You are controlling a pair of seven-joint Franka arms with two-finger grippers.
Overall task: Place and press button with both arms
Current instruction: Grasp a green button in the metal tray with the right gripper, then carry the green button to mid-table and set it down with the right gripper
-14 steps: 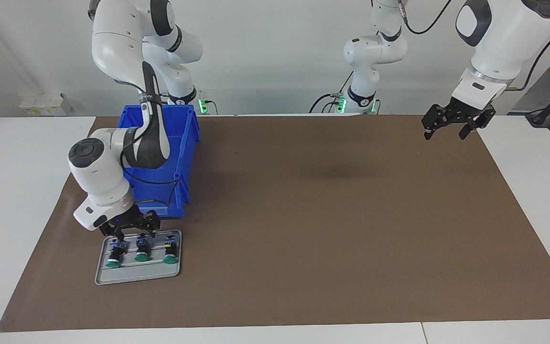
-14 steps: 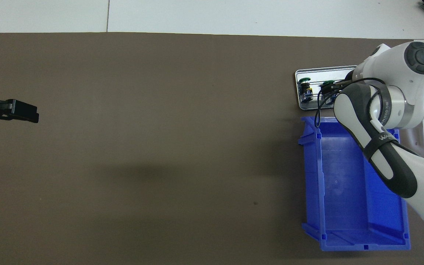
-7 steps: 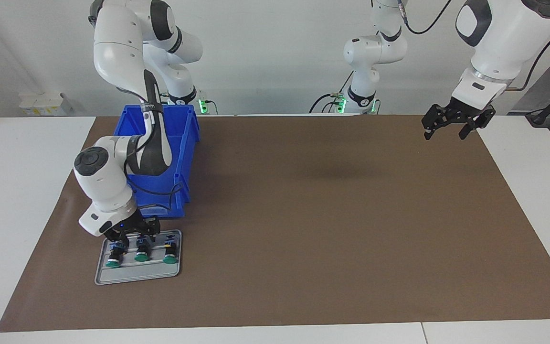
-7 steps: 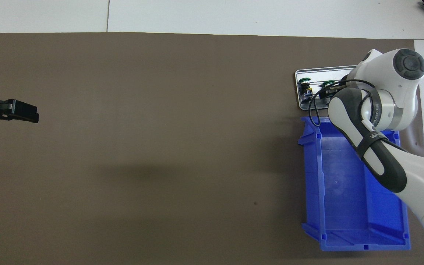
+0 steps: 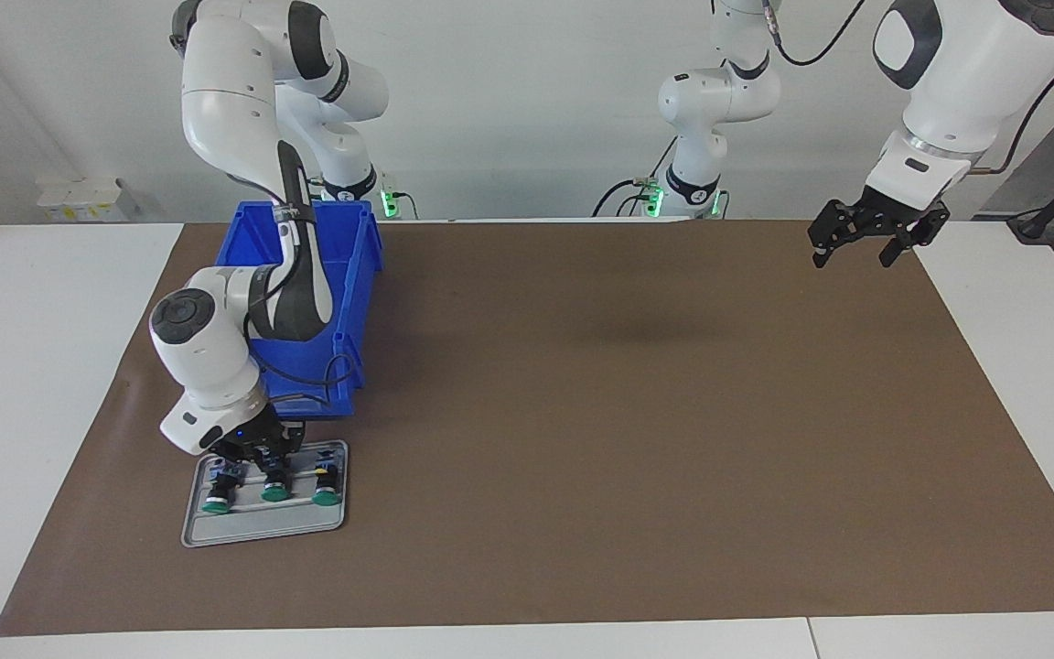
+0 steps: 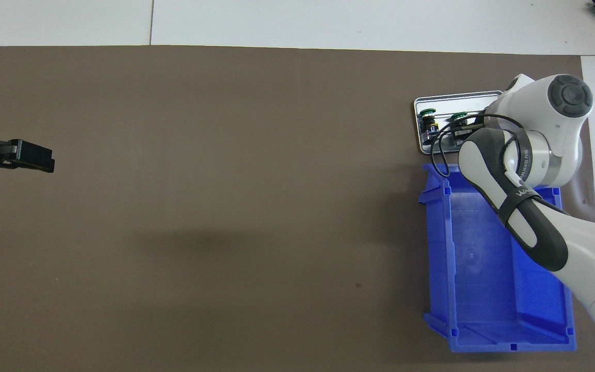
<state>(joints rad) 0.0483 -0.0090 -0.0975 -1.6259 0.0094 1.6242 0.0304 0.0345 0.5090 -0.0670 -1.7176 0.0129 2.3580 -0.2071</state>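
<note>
A small metal tray point(image 5: 262, 531) point(image 6: 457, 97) holds three green-capped buttons lying in a row. The button point(image 5: 273, 493) point(image 6: 460, 115) is the middle one, with a black body. My right gripper point(image 5: 266, 469) is down in the tray, shut on the button's body just behind the cap. In the overhead view the right wrist covers most of that gripper and the tray's outer part. My left gripper point(image 5: 864, 247) point(image 6: 44, 157) hangs open and empty in the air over the mat's corner at the left arm's end, waiting.
A yellow-marked twin button point(image 5: 327, 497) point(image 6: 428, 120) and another twin point(image 5: 215, 503) flank the held one. A blue bin point(image 5: 349, 275) point(image 6: 483, 268) stands just beside the tray, nearer to the robots. A brown mat point(image 5: 628, 412) covers the table.
My right gripper has come down onto the middle button and closed on it. The left arm has not moved.
</note>
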